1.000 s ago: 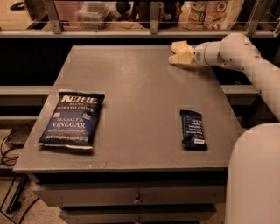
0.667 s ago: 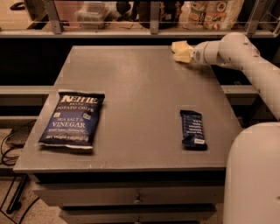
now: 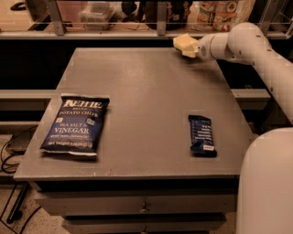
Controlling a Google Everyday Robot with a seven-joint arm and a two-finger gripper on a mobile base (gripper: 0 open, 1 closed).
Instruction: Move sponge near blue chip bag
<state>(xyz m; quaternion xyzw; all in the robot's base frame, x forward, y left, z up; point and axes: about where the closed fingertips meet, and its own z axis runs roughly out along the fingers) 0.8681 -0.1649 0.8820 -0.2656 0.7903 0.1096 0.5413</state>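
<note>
The blue chip bag [image 3: 74, 125], dark blue with white Kettle print, lies flat at the table's front left. My gripper [image 3: 184, 44] is at the far right of the table, on the end of the white arm [image 3: 238, 43] that reaches in from the right. It is shut on the sponge [image 3: 187, 48], a small pale yellow block whose colour blends with the cream fingers. The sponge hangs a little above the table's far edge, well away from the bag.
A small dark blue snack bar wrapper [image 3: 202, 135] lies at the front right of the grey table [image 3: 146, 91]. A railing and a shelf with containers [image 3: 219, 11] run behind the far edge. My white base [image 3: 268, 183] fills the lower right corner.
My gripper with the sponge has risen slightly and drawn a little toward the table's far edge. The bag and the wrapper have not moved.
</note>
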